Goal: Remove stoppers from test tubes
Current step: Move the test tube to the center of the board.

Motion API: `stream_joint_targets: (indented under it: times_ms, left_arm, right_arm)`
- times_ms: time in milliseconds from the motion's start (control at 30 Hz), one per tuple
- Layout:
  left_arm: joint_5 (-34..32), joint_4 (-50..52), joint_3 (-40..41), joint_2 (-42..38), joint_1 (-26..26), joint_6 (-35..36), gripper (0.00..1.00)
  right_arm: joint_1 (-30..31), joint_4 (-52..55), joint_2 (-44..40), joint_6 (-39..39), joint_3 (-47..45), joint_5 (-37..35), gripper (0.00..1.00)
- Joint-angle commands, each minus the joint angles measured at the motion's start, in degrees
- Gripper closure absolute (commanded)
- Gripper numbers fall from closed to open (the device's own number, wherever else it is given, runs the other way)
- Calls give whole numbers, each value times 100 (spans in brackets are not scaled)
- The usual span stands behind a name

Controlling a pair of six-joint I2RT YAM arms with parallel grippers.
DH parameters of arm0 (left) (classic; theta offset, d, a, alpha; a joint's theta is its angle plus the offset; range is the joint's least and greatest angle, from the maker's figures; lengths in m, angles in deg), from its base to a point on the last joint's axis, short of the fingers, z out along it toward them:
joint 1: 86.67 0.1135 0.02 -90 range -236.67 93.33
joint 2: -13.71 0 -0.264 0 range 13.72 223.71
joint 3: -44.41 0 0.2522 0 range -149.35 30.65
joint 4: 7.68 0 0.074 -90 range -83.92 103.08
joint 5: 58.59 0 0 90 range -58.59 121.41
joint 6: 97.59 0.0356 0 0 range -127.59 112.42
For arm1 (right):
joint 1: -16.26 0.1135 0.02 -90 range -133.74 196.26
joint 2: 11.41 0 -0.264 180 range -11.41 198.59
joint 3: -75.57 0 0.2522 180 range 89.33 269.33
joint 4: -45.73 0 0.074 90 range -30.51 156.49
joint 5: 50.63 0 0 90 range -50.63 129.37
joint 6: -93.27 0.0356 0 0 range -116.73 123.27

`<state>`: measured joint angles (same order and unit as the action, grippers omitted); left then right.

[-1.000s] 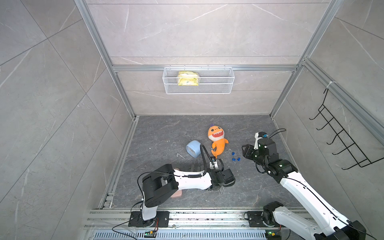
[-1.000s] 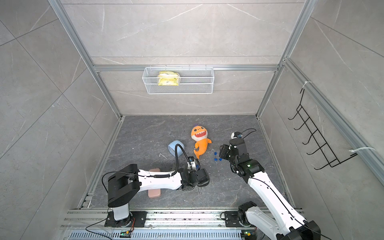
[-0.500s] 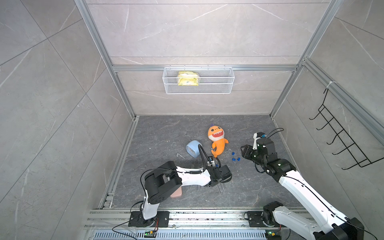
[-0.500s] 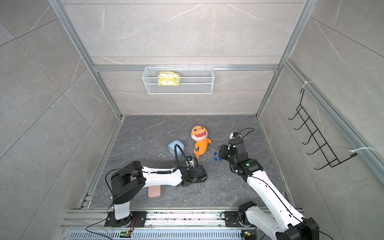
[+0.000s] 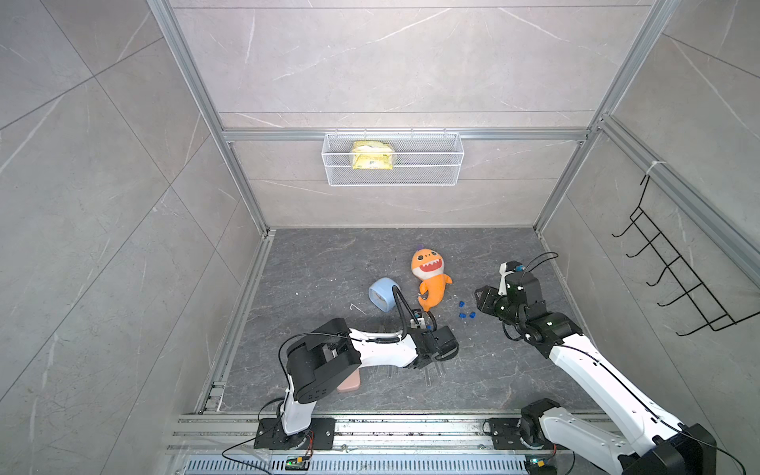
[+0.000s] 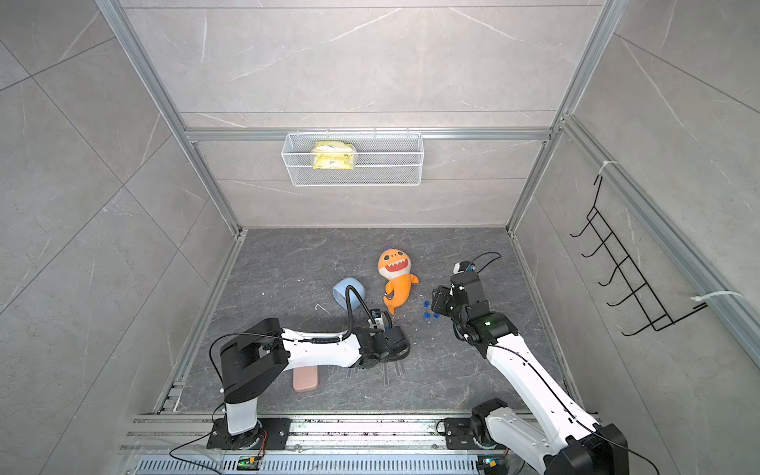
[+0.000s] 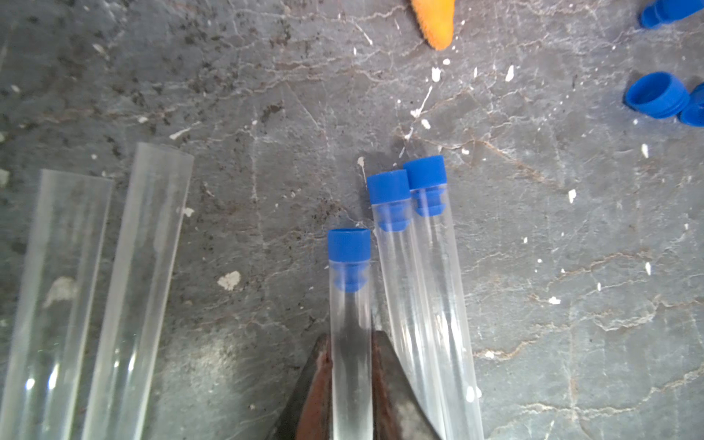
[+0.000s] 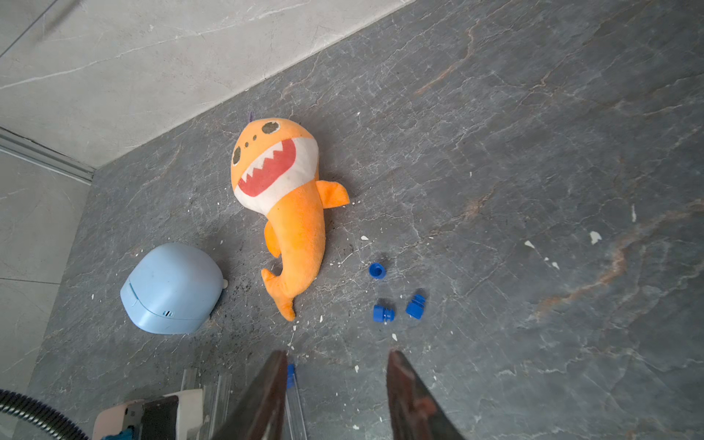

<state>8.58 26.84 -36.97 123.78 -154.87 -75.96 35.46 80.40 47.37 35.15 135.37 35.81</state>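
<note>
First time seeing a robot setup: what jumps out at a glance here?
The orange shark plush lying mid-floor grabs you first, with three loose blue stoppers beside its tail. Nearer the arms' bases, the left arm's fingers pinch a clear test tube still capped in blue.

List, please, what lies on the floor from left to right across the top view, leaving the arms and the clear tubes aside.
Pink case → pale blue rounded device → orange plush shark → three loose blue stoppers.
</note>
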Motion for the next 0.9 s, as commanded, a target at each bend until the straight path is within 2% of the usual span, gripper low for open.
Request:
stream_joint_targets:
  times_ms: [0, 233, 700, 867]
  left_arm:
    - [135, 281, 99, -82, 22, 123, 80]
    - [37, 973, 51, -193, 21, 306, 80]
    - [-47, 1447, 38, -346, 21, 443, 79]
    - [35, 1502, 88, -344, 26, 493, 76]
  right_arm:
    - [-2, -85, 10, -42, -34, 58, 54]
    - [-4, -91, -11, -15, -77, 79, 54]
    - [-4, -165, 21, 26, -109, 117, 54]
    - [12, -254, -15, 158, -227, 139, 54]
